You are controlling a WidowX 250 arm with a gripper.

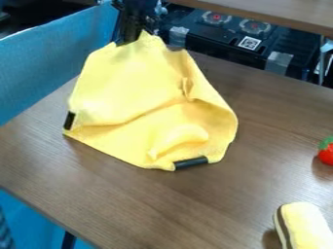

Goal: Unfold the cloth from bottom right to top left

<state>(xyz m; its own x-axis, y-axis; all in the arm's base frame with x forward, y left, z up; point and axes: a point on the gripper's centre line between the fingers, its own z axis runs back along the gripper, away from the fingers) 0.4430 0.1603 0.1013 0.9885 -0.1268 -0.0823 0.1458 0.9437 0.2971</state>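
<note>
The gripper is at the top of the view, left of centre, shut on the upper edge of the yellow cloth. From there the cloth hangs down, its upper part raised and its lower part lying creased on the brown table. One dark strip marks the cloth's left edge, and another dark strip sits at its bottom edge. A fold crosses the middle, with a small pucker at the right.
A red strawberry toy is at the right edge, and a yellow toy with a brown stripe lies at the lower right. Blue fabric borders the upper left. Black equipment stands behind the table.
</note>
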